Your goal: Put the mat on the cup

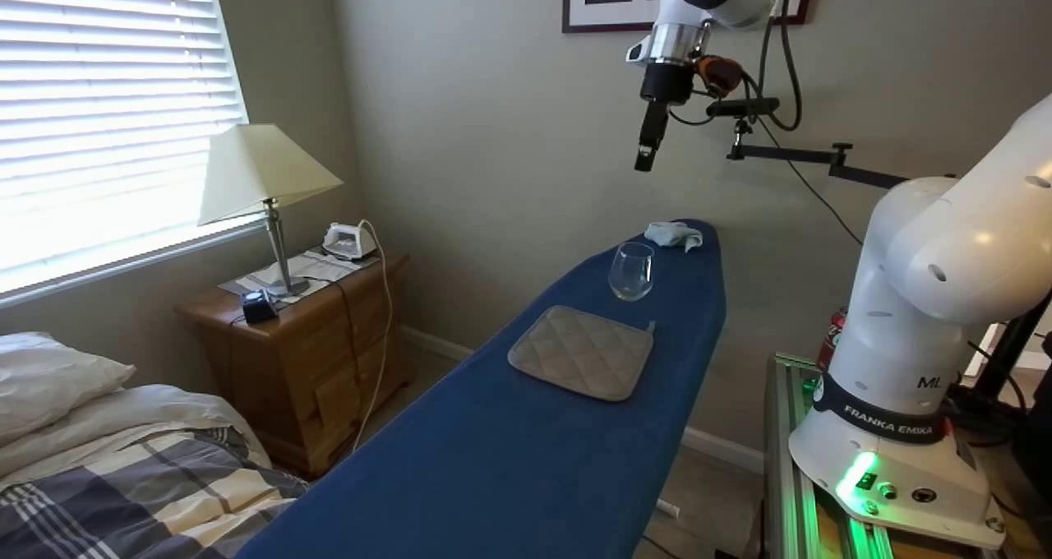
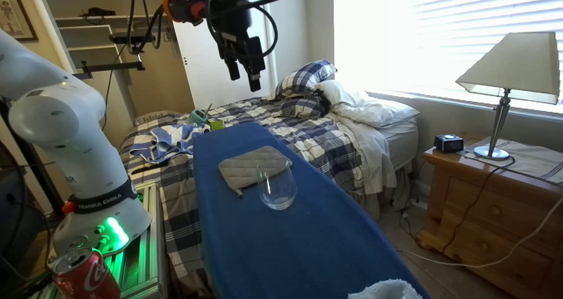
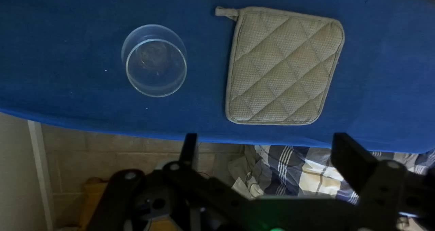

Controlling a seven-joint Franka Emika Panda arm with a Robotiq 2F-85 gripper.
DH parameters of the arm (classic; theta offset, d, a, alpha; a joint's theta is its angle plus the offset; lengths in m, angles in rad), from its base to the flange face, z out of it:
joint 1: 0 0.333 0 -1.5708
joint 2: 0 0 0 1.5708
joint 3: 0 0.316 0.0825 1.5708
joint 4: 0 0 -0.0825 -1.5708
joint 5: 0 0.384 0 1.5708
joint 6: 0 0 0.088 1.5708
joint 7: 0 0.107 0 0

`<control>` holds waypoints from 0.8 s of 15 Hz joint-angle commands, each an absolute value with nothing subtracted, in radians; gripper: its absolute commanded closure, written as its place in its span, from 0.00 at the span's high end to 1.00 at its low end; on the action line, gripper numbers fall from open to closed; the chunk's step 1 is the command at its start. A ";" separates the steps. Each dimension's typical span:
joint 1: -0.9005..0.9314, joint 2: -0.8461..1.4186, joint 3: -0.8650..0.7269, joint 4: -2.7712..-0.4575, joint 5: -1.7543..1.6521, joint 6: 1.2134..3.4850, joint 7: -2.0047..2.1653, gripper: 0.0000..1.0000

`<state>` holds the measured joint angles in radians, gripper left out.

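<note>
The mat (image 3: 285,68) lies flat on the worktop (image 3: 204,105), near the upright cup (image 3: 155,63) but not touching it. My jaws hang spread in the air, well above the cup's height.

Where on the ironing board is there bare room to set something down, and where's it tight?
The largest bare patch in view on the ironing board borders the mat, on the side away from the cup. Another lies between the cup and the white cloth. Most crowded is the strip between mat and cup, where the mat's loop juts in.
</note>
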<state>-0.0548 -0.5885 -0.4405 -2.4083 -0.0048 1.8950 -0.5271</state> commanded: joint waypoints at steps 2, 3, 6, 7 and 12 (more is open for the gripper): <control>-0.051 -0.383 -0.541 -2.191 0.128 1.786 -0.663 1.00; -0.053 -0.344 -0.558 -2.154 0.151 1.764 -0.703 1.00; -0.106 -0.381 -0.510 -2.206 0.136 1.799 -0.691 1.00; -0.108 -0.360 -0.510 -2.190 0.139 1.794 -0.699 1.00; -0.107 -0.342 -0.506 -2.177 0.141 1.790 -0.699 1.00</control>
